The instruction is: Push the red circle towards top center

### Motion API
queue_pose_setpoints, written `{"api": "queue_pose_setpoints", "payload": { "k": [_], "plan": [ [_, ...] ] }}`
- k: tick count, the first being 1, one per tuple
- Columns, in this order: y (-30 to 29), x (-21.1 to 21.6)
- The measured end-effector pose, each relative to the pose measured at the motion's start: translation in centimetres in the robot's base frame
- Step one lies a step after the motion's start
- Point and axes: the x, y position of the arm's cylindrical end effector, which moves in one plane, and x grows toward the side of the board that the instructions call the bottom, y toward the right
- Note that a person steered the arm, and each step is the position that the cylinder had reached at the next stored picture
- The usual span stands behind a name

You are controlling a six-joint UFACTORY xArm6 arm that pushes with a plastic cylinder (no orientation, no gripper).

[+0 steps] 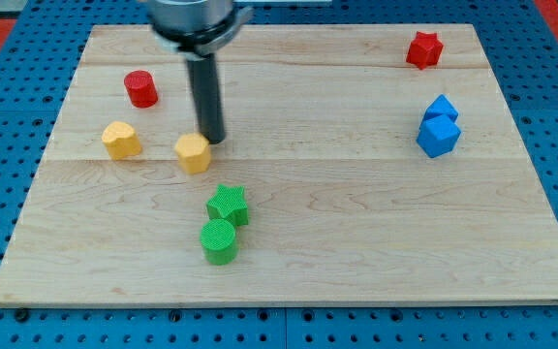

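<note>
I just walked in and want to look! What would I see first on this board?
First, the big dark rod reaching down from the view's top, my tip right beside a yellow block. Up-left of it sits the red circle. Two blue blocks huddle at the view's right, and a green star touches a green circle lower down.

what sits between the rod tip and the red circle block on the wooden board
Nothing: in the camera view, only bare wood lies between my tip and the red circle block. The yellow hexagon block sits just below-left of the tip, off that line.
</note>
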Motion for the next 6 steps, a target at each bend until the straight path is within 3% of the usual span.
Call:
{"api": "queue_pose_setpoints", "payload": {
  "k": [2,3,4,6],
  "plan": [
    [-7.2,-6.4],
    [-13.2,-6.5],
    [-13.2,-8.6],
    [14.1,-13.4]
  ]
}}
